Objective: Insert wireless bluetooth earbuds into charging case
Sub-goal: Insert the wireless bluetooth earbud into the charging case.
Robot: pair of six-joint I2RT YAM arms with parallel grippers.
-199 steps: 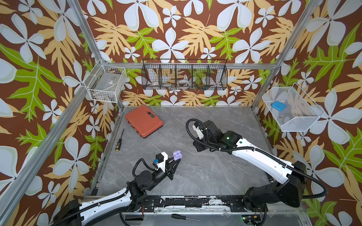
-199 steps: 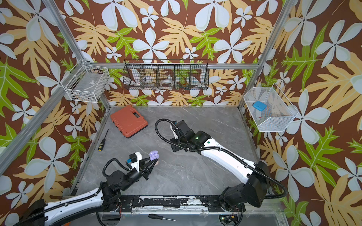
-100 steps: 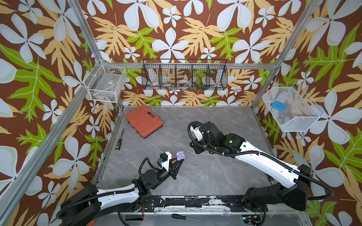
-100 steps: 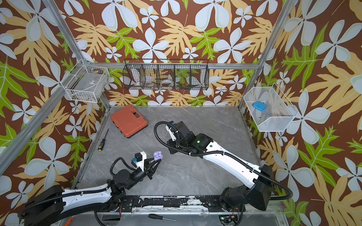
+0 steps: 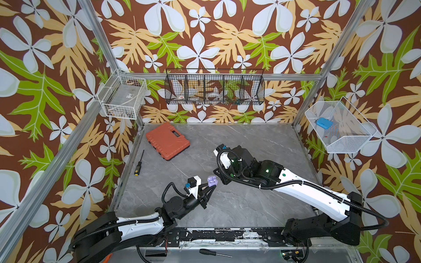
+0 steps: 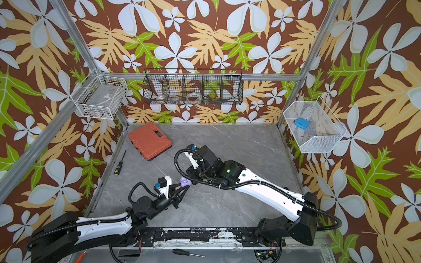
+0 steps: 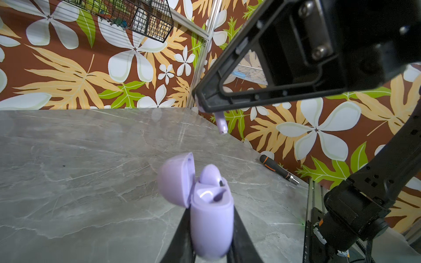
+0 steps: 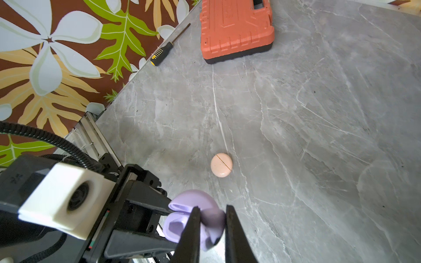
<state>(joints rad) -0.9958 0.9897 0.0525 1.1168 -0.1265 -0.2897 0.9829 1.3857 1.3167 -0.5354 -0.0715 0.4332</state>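
My left gripper [image 7: 211, 218] is shut on the lavender charging case [image 7: 211, 223], held upright above the table with its lid [image 7: 175, 180] swung open. One lavender earbud [image 7: 209, 176] sits in the case, its head standing out. My right gripper [image 8: 212, 208] hangs just above the case, shut on another lavender earbud [image 8: 213, 222]; its stem [image 7: 221, 124] pokes down below the fingertips, clear of the case. Both top views show the case [image 5: 212, 180] [image 6: 185, 181] between the two arms. A closed pink case [image 8: 221, 165] lies on the table beyond.
An orange tool case [image 5: 167, 141] lies at the back left, and a black screwdriver [image 5: 139, 164] beside the left wall. Wire baskets [image 5: 214, 87] hang on the walls. Another screwdriver [image 5: 211, 252] lies on the front rail.
My left arm has carried the open case a little to the right, closer under the right gripper. The right wrist has edged toward the case. Both grips are unchanged.
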